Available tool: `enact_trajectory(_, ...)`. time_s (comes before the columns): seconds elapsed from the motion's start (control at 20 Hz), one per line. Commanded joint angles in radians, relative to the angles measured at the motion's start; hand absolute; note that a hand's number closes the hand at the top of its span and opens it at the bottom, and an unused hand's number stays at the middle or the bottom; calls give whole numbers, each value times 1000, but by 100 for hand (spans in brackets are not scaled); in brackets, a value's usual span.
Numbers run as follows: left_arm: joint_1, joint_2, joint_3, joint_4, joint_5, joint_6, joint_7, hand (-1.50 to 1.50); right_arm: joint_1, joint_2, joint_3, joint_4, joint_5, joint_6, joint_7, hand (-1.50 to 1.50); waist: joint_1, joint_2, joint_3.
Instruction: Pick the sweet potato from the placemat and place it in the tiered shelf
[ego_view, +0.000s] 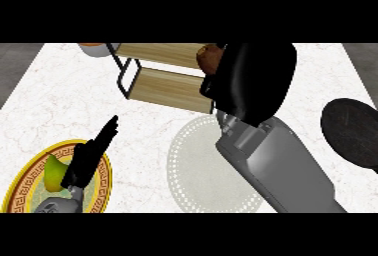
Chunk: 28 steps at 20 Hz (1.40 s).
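A brown sweet potato (210, 58) shows at the right end of the tiered shelf's (164, 89) upper wooden board. My right hand (251, 80) is over it, its back toward me, hiding most of the potato and its own fingers. The shelf has two wooden boards on a black wire frame at the counter's back. The round pale placemat (193, 165) lies in the middle, partly under my right forearm, with nothing visible on it. My left hand (92, 152) rests at the lower left with straight fingers pointing up.
A gold-rimmed plate (26, 185) with a yellow-green fruit (53, 172) sits at the lower left, under my left hand. A dark round disc (354, 131) lies at the right edge. An orange and white object (94, 48) stands behind the shelf's left end.
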Motion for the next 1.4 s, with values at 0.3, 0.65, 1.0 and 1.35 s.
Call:
enact_trajectory(0.3,7,-2,4,1,-6,-10,-28,0,-304,12,-252,545,-51,-117,-21,150,14,12,1)
enact_trajectory(0.65,-29,-14,11,12,0,-23,7,0,-458,12,-345,871,-120,-216,-142,150,15,16,1)
enact_trajectory(1.0,18,-29,-12,-31,-14,-18,-19,0,-473,12,-462,1061,-227,-366,-279,150,43,24,2)
enact_trajectory(1.35,-39,-12,-11,-35,-12,-41,5,0,-364,12,-674,926,-567,-701,-445,-150,83,39,7)
